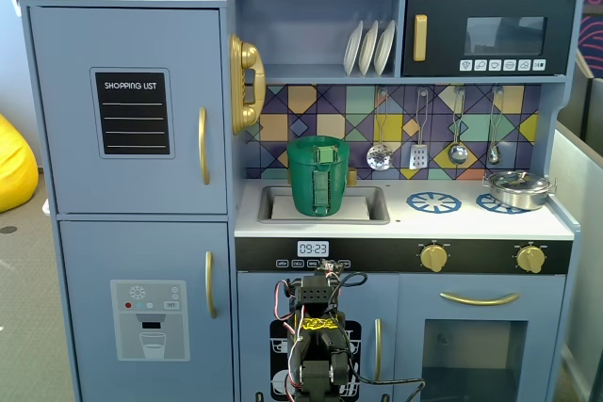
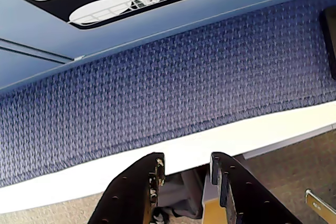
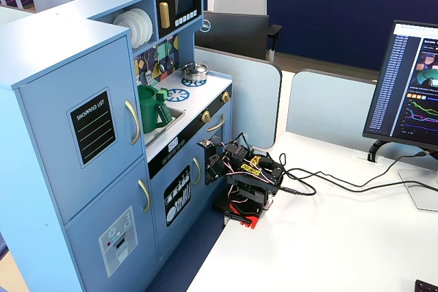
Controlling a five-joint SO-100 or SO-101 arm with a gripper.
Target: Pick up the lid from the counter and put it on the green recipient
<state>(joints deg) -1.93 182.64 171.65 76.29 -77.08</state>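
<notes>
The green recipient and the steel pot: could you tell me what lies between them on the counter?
In a fixed view, one blue burner ring lies between the green recipient and the steel pot.

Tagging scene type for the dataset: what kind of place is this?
Likely an office or lab: a toy kitchen stands against a white desk, with a monitor and partitions behind. The arm sits on the desk.
</notes>
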